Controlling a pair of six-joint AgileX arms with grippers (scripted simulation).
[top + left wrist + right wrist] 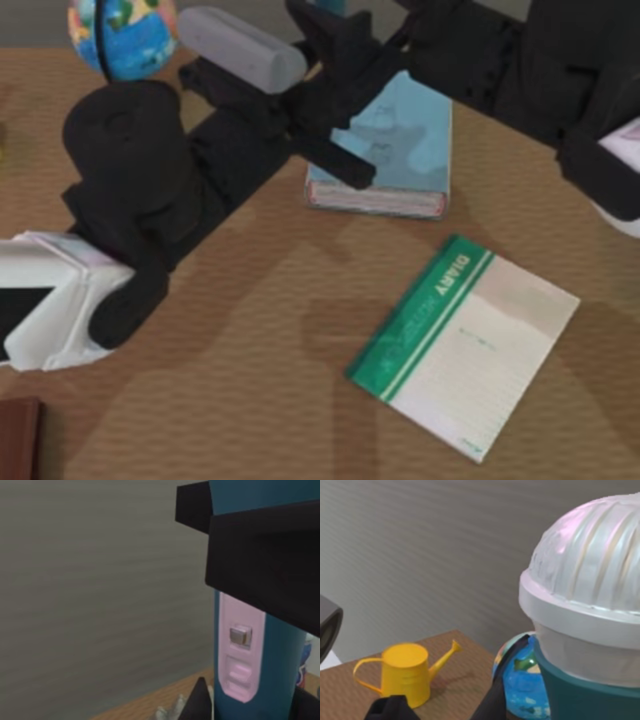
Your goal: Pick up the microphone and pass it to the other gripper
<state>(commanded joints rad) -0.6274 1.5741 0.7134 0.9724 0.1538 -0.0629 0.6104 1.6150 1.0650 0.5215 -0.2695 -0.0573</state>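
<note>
The brown worktop (250, 400) fills most of the top view. On it, toward the right, lies a green and white diary (465, 345), flat and turned at an angle. Farther back lies a light blue book (400, 150), partly covered by the arms. At the back left corner stands a small globe (120, 35); the right wrist view shows it also, with a yellow watering can (407, 672) near it on the worktop.

Both arms meet above the back middle of the worktop, over the light blue book. The left gripper (335, 150) comes from the left side and carries a grey cylinder (240, 48) on its wrist. The right gripper (330, 25) comes from the right side.

The microphone (260, 665) is raised above the worktop, between the two grippers. In the left wrist view its teal handle with the pale strip stands upright, and black fingers (260, 565) of the other arm are closed around the handle. In the right wrist view the ribbed white head (590, 585) is very near to the camera. I cannot tell whether the left gripper is wide or narrow.
</note>
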